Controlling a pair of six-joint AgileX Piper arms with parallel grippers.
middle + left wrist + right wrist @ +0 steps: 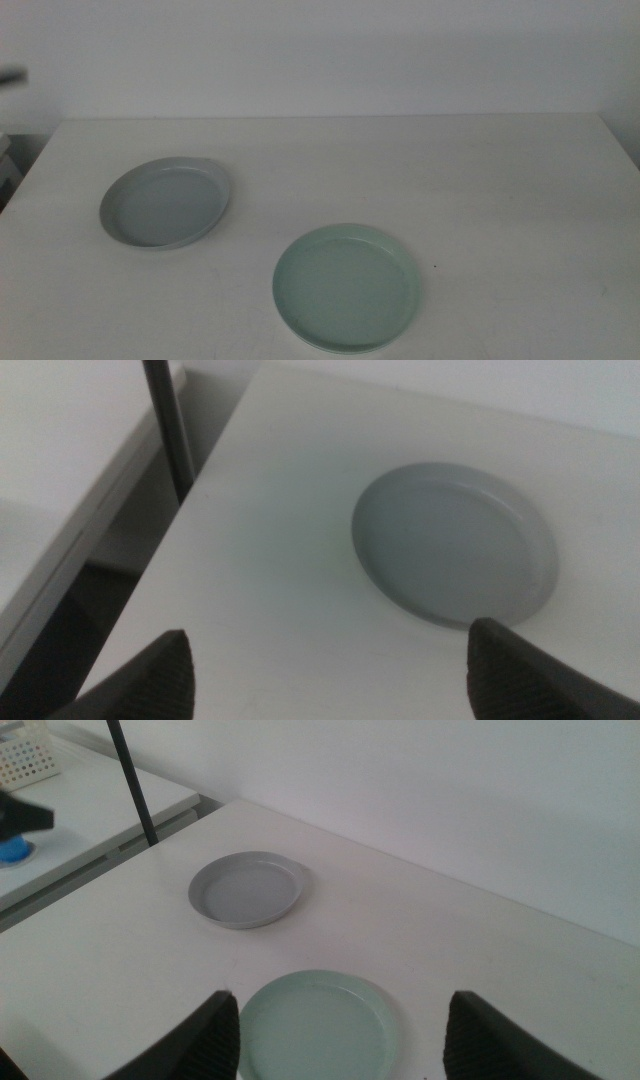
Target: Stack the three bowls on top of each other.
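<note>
Bowls visible on the white table (480, 180) number two. The grey-blue bowl (165, 203) lies toward the left side of the table in the middle view. A pale rim shows along its far right edge; no white bowl can be seen beneath it. The mint green bowl (345, 288) rests flat on the table nearer the camera and to the right, well apart from the grey-blue bowl.

Neither arm appears in the middle view. The left gripper (330, 675) hangs above the left part of the table, near the table's edge, with its fingers spread wide and nothing between them; the grey-blue bowl lies ahead of it, untouched. The right gripper (340, 1040) is raised above the near part of the table, its fingers partly open and empty, with the mint green bowl on the table below and between them, not in contact.

A dark vertical pole (168, 425) stands beside the table at its left edge. A white basket (25, 755) sits on a separate surface beyond that pole.
</note>
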